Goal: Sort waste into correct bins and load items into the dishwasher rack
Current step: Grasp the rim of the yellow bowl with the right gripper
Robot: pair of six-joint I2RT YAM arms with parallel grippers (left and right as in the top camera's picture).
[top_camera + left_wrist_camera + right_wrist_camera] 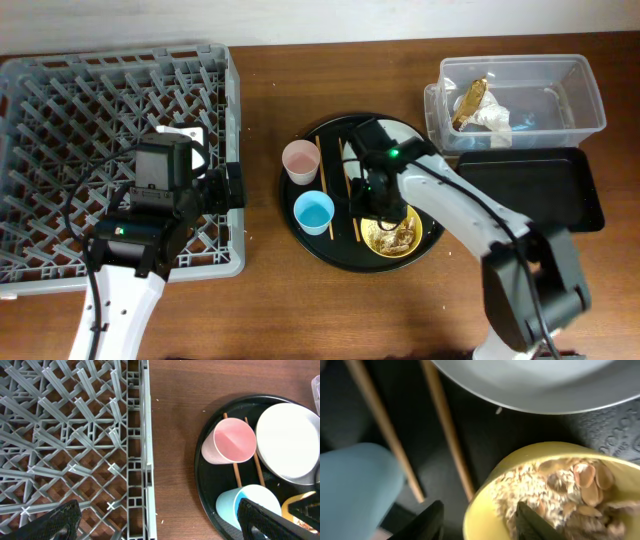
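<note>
My right gripper [385,215] [477,520] is open and straddles the rim of the yellow bowl [392,240] [480,510], one finger outside and one inside. The bowl holds tan-brown food leftovers [560,490]. It stands on the round black tray with the pink cup [300,160] [232,440], the blue cup [313,212] [250,505], two chopsticks [325,190] [447,430] and the grey-white plate [290,440] [530,380]. My left gripper [237,187] [160,522] is open and empty over the right edge of the dishwasher rack [60,100] [75,435].
The clear tub [585,90] at the back right holds white napkins [492,118] and a brown scrap [470,100]. The shallow black rectangular tray [530,190] lies in front of it. The round black tray [335,255] [200,490] sits mid-table.
</note>
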